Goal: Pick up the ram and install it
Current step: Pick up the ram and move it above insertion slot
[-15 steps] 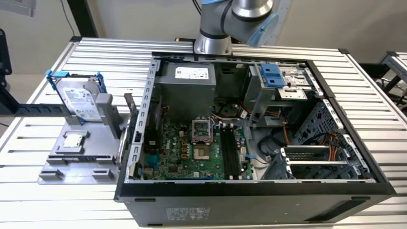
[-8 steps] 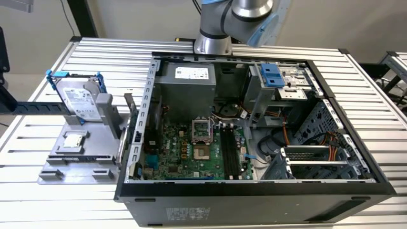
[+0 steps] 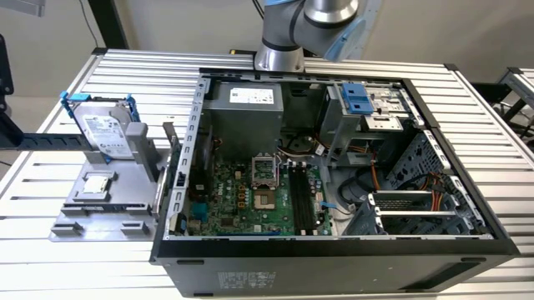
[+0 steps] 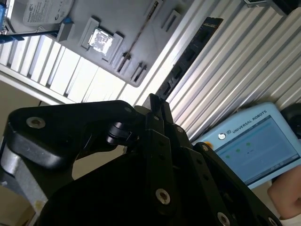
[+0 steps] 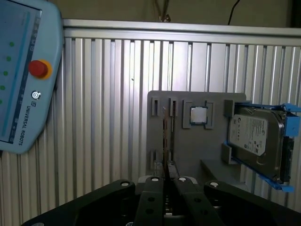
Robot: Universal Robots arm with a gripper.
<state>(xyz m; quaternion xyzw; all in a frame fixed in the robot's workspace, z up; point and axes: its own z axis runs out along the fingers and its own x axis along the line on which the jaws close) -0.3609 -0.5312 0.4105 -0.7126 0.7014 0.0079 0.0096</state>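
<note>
A ram (image 5: 164, 136) stands on edge in a slot of the grey holder (image 5: 188, 146), so I see it as a thin line; in the second wrist view the ram (image 4: 137, 40) crosses the holder (image 4: 122, 21) the same way. In both wrist views my gripper (image 5: 167, 165) (image 4: 155, 104) is shut, fingertips closed on another ram stick. It hangs well above the table, holding that stick. The motherboard's black slots (image 3: 302, 201) lie inside the open computer case (image 3: 179, 206). My arm (image 3: 288, 37) rises behind the case.
On the holder sit a small square silver chip (image 5: 198, 115) and a silver hard drive in a blue frame (image 5: 256, 136) (image 3: 107, 131). A blue teach pendant (image 5: 23, 70) (image 4: 254, 141) is near the camera, with a hand (image 4: 287, 193) beside it. The ribbed aluminium table (image 3: 50, 169) surrounds everything.
</note>
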